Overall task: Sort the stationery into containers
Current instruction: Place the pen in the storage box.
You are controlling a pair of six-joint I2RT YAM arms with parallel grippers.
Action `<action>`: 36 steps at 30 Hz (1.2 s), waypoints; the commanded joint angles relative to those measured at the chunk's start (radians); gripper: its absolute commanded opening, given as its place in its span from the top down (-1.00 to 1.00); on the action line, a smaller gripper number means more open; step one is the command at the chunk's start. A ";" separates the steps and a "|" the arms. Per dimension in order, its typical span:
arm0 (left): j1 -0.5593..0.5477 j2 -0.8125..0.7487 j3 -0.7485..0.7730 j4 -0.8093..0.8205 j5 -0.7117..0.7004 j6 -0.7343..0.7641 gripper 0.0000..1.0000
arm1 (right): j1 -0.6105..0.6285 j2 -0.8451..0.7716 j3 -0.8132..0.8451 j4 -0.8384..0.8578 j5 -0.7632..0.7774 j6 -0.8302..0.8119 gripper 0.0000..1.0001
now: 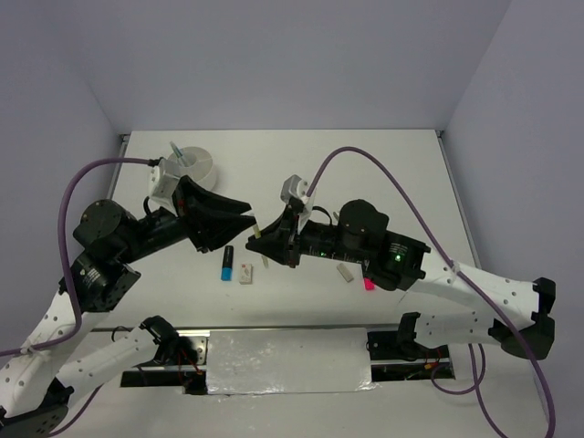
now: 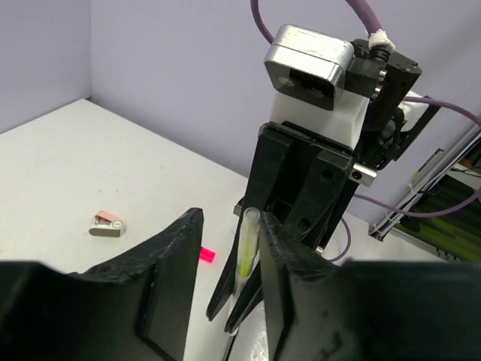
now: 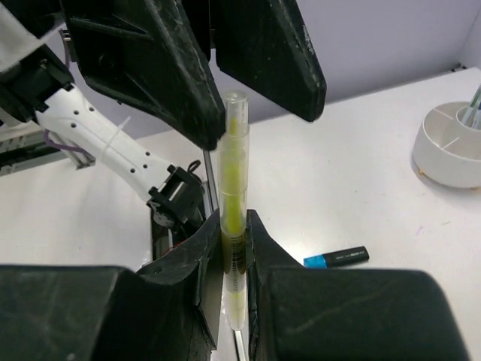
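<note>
Plainly, the right hand (image 3: 229, 226) is clamped on the lower part of the thin yellow-green stick (image 3: 233, 165), carrying it between the two arms. The left hand (image 2: 229, 222) stands part-open around the stick's upper end: one finger touches it and the other is apart, so it grips nothing. At the far left of the surface (image 1: 365, 164) sits the round white cup (image 1: 196, 166) with dividers, a teal pen (image 3: 472, 109) standing in it. Near the hands lie the blue-and-black marker (image 1: 226, 262) and a white eraser (image 1: 246, 272) just beside it. A grey eraser (image 1: 345, 272) and the pink highlighter (image 1: 369, 285) lie by the right arm.
</note>
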 commanded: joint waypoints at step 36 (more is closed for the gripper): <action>0.017 0.043 -0.067 0.211 0.197 -0.028 0.25 | 0.025 -0.016 0.032 0.081 -0.055 0.021 1.00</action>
